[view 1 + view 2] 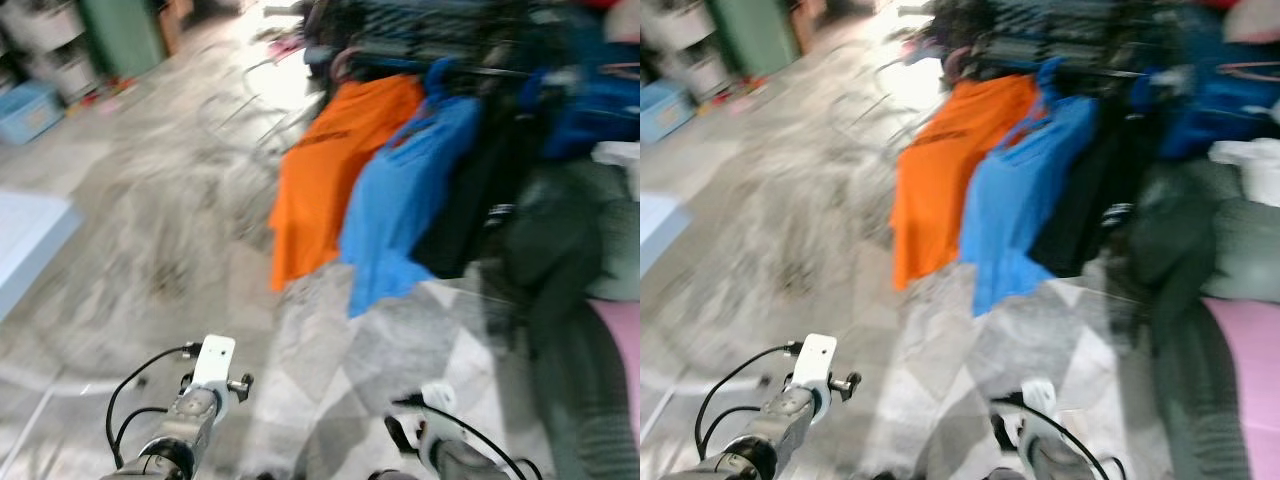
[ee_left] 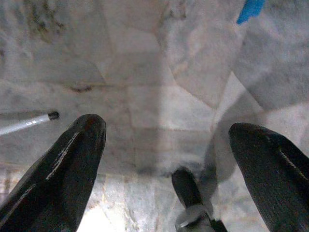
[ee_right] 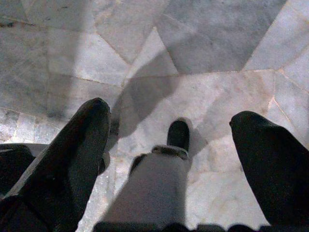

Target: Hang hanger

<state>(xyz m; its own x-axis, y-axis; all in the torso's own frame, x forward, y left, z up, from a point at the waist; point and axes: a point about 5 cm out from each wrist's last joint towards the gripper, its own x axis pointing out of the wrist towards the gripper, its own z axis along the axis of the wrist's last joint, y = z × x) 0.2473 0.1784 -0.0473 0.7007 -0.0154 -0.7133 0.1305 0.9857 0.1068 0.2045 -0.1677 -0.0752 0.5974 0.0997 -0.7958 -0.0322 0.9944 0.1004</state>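
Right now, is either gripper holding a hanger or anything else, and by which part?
Nothing is held. The left gripper and right gripper both hang open over the grey marble floor, nothing between their fingers.

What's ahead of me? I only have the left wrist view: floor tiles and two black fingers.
Observer: A clothes rack stands ahead to the right, with an orange shirt and a blue shirt hanging on it.
Operator: Is my right tool carrying a hanger?
Observer: No. The right tool is open, with only marble floor between its fingers.
Operator: Anything on the left side?
Observer: A light blue bin sits on the floor far to the left. The head views are blurred.
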